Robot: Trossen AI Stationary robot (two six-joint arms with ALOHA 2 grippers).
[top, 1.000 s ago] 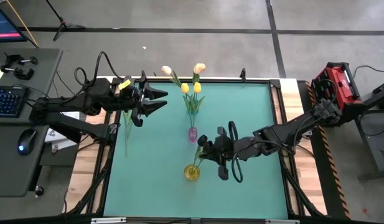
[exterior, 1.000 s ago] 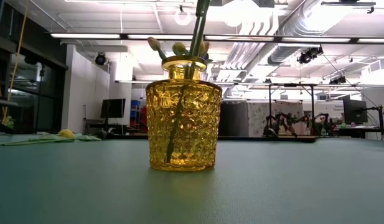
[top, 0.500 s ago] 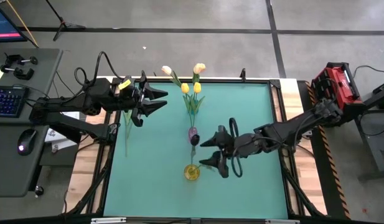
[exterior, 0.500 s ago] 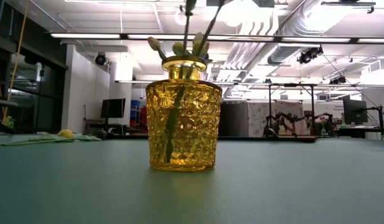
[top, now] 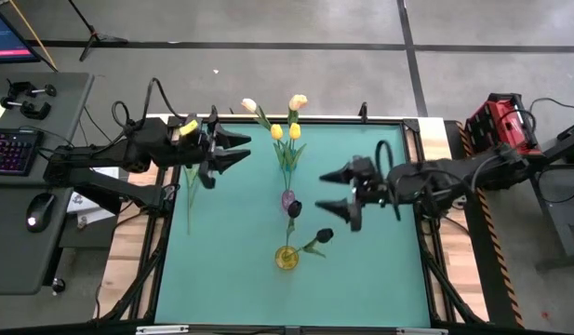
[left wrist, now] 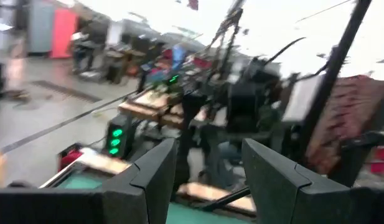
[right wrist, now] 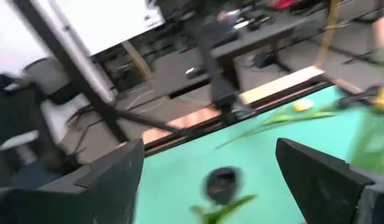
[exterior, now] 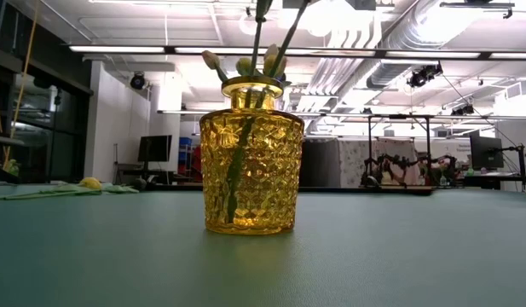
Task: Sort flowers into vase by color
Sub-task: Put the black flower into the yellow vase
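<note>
A yellow glass vase stands near the table's middle front. Two dark tulips rest in it with their stems leaning on its rim. Just beyond, a small purple vase holds yellow tulips, and peach tulips stand farther back. One more tulip lies flat at the table's left, its yellow bud in the low view. My right gripper hovers open, right of the vases and above the table. My left gripper waits open over the far left, holding nothing.
A red and black case sits off the table's right edge. A desk with a keyboard and mouse stands to the left. Bare green mat lies to the near side and right of the yellow vase.
My right gripper has opened and let go of a dark tulip at the yellow vase, then drawn back up and toward the table's far right. The tulip stays in the vase, leaning right with its head low.
</note>
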